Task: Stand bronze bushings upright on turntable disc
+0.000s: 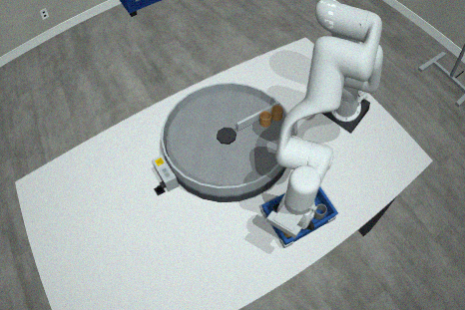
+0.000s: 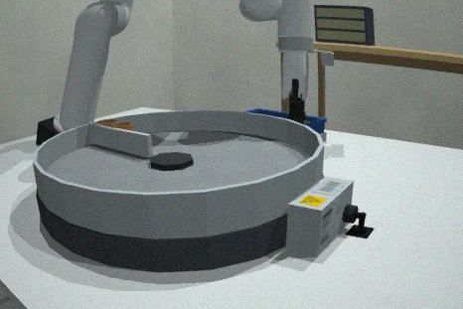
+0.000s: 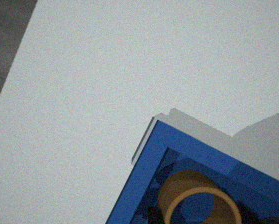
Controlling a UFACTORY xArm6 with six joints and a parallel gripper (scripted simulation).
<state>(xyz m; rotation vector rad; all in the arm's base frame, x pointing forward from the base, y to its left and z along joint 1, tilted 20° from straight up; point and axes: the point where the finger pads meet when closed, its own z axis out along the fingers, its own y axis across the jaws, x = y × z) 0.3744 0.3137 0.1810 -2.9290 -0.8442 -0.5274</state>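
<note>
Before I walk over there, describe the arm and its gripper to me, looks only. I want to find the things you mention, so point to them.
The arm (image 1: 344, 56) (image 2: 89, 56) is smooth, pale grey-white, with rounded, tube-like links and a dark, squarish base plate (image 1: 352, 126) (image 2: 42, 132). A grey band (image 2: 296, 44) rings its wrist. The gripper (image 2: 297, 119) has a pale body and black fingers. I see no cables on it.

Dim, grainy, with soft shadows

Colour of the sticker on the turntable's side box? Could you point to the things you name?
Yellow, with dark marks; the sticker (image 1: 160, 161) (image 2: 313, 201) shows best in the exterior view.
</note>
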